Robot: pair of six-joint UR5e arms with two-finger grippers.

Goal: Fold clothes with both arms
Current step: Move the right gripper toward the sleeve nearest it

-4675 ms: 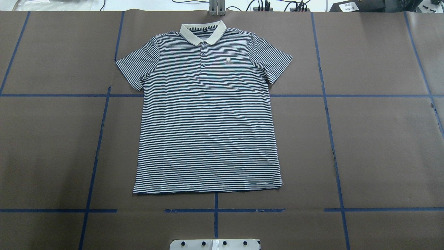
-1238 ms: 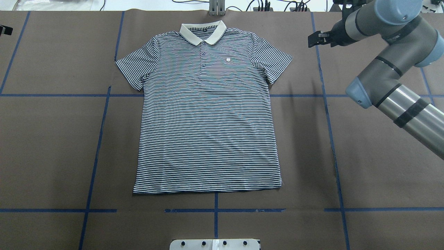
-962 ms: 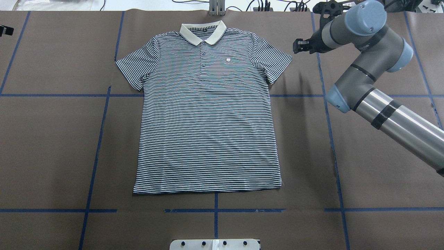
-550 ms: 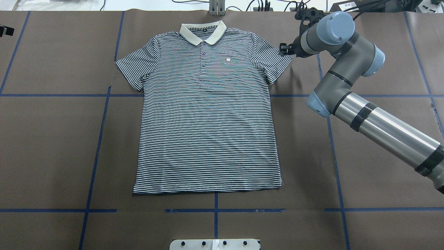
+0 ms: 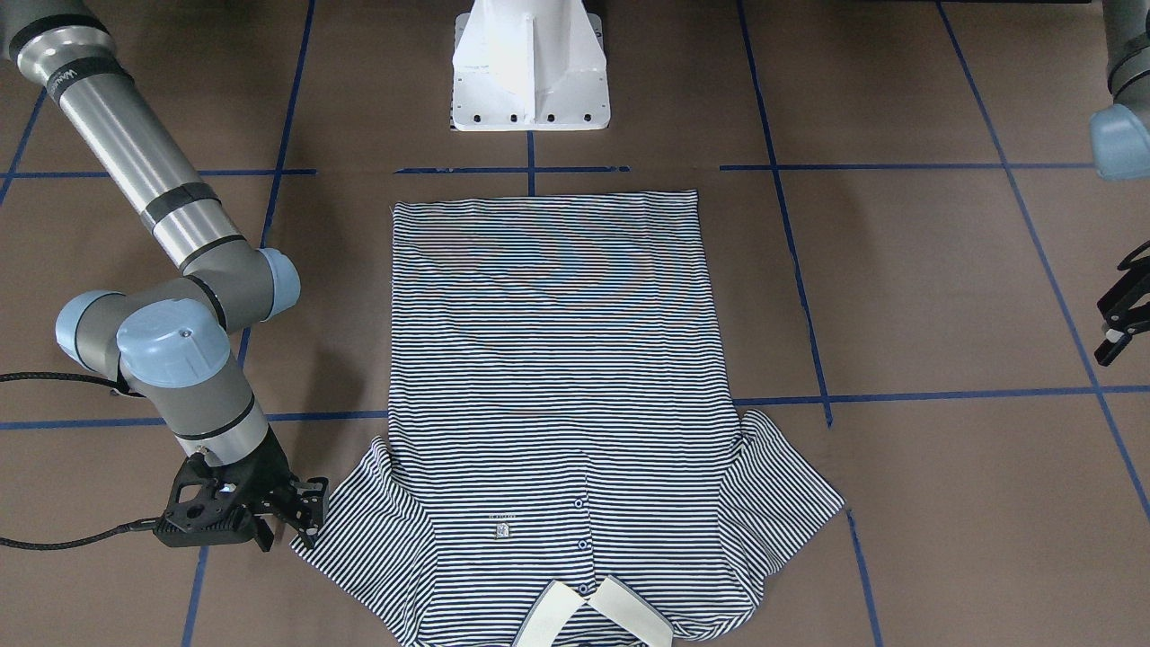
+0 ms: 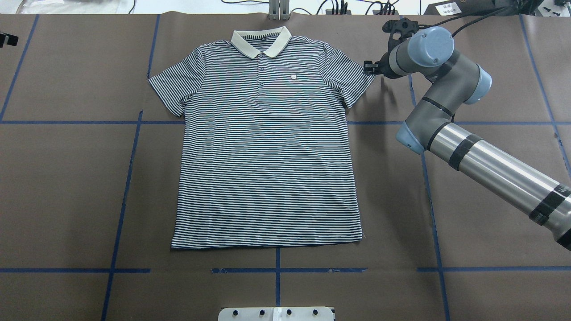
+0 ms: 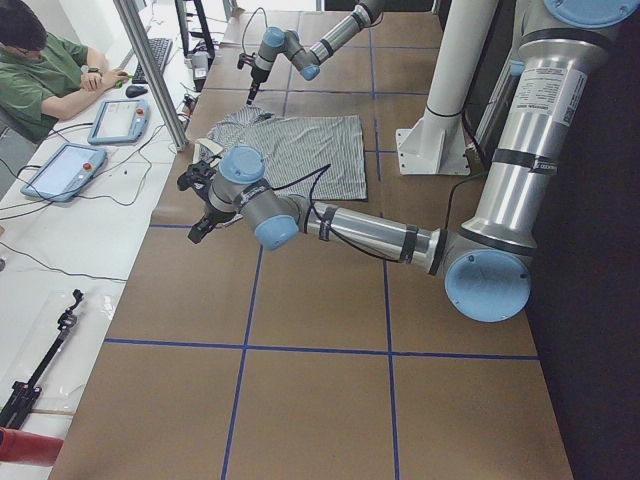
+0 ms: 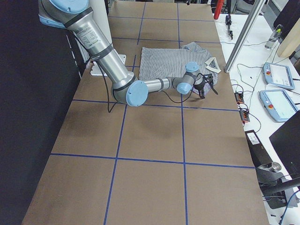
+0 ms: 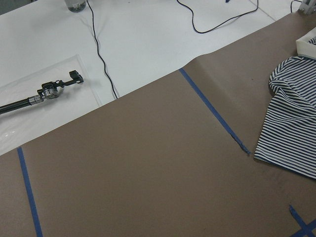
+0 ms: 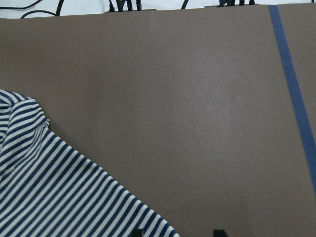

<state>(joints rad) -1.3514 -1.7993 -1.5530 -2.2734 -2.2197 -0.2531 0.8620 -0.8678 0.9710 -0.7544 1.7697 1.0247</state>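
Fingers of the right gripper stand spread, low beside one sleeve of the single striped shirt.
One shirt lies flat and face up on the brown table, its collar on the side far from the robot and its hem toward the one white base. Two arms show: the right arm sets its gripper at the sleeve tip, though contact cannot be told. The left gripper, fingers also apart and holding nothing, hangs well clear of the other sleeve. Three buttons and one label mark the chest.
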